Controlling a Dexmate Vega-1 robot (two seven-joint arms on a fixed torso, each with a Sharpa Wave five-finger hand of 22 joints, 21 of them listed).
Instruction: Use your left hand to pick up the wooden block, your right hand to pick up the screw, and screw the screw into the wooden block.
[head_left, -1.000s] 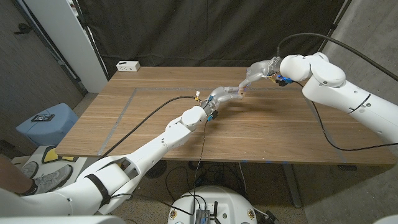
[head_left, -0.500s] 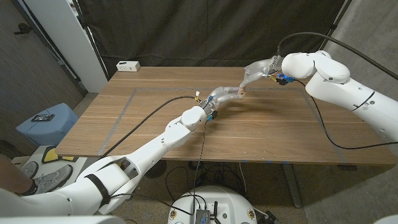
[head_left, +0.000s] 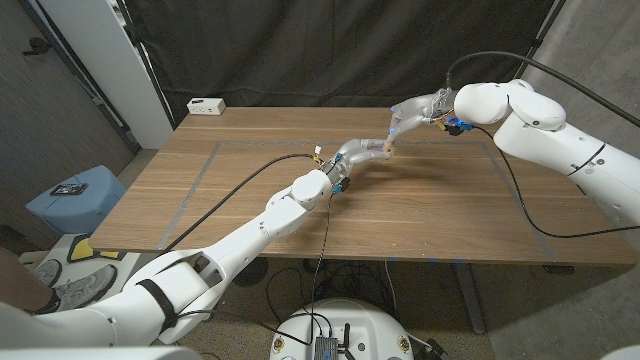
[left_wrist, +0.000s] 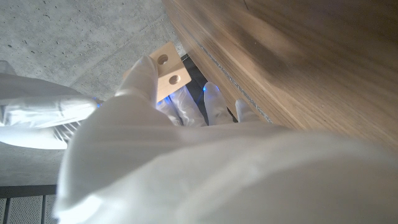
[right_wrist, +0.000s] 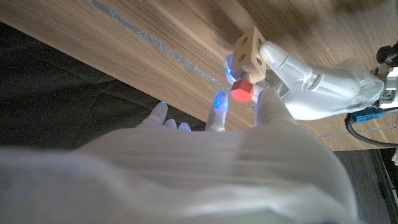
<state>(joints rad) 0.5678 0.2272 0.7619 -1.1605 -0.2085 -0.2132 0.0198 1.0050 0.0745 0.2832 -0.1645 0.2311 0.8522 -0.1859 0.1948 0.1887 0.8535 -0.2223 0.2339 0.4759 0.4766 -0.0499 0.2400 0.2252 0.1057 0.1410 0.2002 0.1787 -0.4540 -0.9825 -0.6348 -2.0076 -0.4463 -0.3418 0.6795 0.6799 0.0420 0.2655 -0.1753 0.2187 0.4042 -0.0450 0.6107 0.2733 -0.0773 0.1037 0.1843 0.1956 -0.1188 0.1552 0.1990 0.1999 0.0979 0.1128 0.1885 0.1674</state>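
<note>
My left hand (head_left: 362, 153) clamps its fingers (right_wrist: 283, 59) on the wooden block (right_wrist: 250, 49) above the tabletop (head_left: 420, 210). The red-headed screw (right_wrist: 242, 89) sits in the block. My right hand (head_left: 412, 112) has its fingers (right_wrist: 219, 102) spread apart beside the screw.

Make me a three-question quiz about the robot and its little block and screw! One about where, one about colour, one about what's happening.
1. Where is the wooden block?
A. Lying on the table
B. Held in the left robot hand
C. On the floor

2. What colour is the screw head?
A. Red
B. Green
C. Black

3. What is the screw doing?
A. Lying far from the block
B. Sitting in a box
C. Stuck against the block

Answers: 1 B, the left robot hand's fingers wrap the block above the table. 2 A, the right wrist view shows a red head. 3 C, its shaft meets the block's face by the right robot hand.
</note>
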